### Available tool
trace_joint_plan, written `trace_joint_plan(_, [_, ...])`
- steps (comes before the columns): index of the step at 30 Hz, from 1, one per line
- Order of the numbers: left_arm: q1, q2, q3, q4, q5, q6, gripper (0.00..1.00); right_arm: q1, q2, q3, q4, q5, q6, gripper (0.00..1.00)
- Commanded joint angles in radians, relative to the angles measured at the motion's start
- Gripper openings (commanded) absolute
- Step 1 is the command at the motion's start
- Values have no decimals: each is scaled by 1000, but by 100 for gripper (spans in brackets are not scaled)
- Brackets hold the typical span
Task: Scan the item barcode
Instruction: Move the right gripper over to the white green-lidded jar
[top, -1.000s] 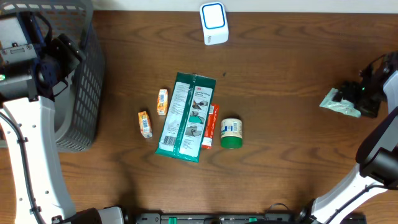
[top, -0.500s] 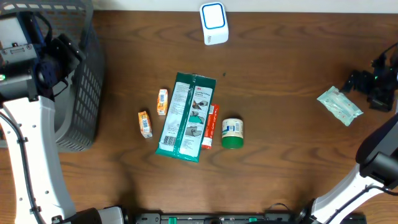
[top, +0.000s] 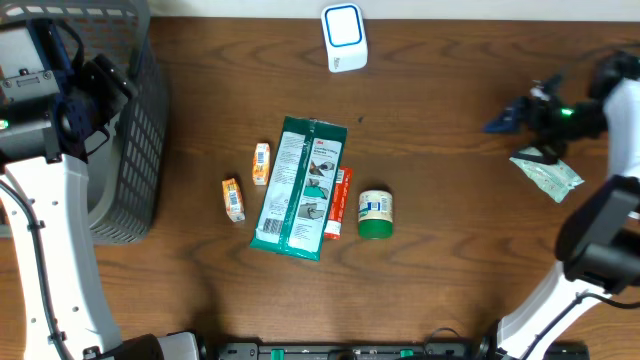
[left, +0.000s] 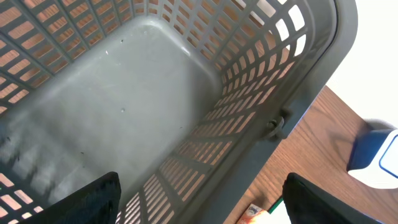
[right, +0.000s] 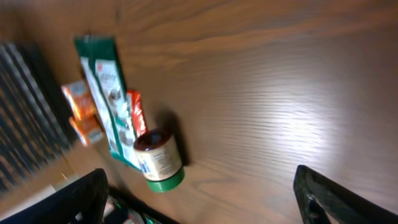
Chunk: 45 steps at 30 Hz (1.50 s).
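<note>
Packet, pale green and flat, lies on the wooden worktop near its right edge. The right hand hangs just beside it on the scanner side, fingers apart and holding nothing; the right wrist view shows both fingers wide apart with nothing held between them. The barcode scanner, white with a blue face, stands at the far edge of the worktop, well apart from the packet.

At the centre of the worktop lies a green wipes pack. A red tube touches its right side, and a green-lidded jar lies on its side just beside the tube. Two small orange boxes lie to the left of the pack.

A grey plastic basket stands at the left edge. The left hand hangs over it, fingers apart and holding nothing.
</note>
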Motion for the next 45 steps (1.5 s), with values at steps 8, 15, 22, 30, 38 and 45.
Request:
trace_joint_plan(8, [3, 6, 9, -3, -9, 3, 84, 351, -3, -46, 113, 195, 209, 97])
trace_joint_plan(15, [3, 6, 9, -3, -9, 2, 84, 584, -3, -46, 125, 440, 318, 99])
trace_joint_plan(22, [3, 6, 9, -3, -9, 3, 84, 774, -3, -47, 125, 577, 406, 99])
trace_joint_plan(30, [3, 6, 9, -3, -9, 3, 84, 862, -3, -47, 116, 661, 541, 99])
trace_joint_plan(38, [3, 6, 9, -2, -9, 2, 84, 909, -3, -48, -9, 754, 810, 99])
trace_joint_plan(45, [3, 6, 9, -3, -9, 2, 84, 983, -5, -49, -49, 749, 784, 80])
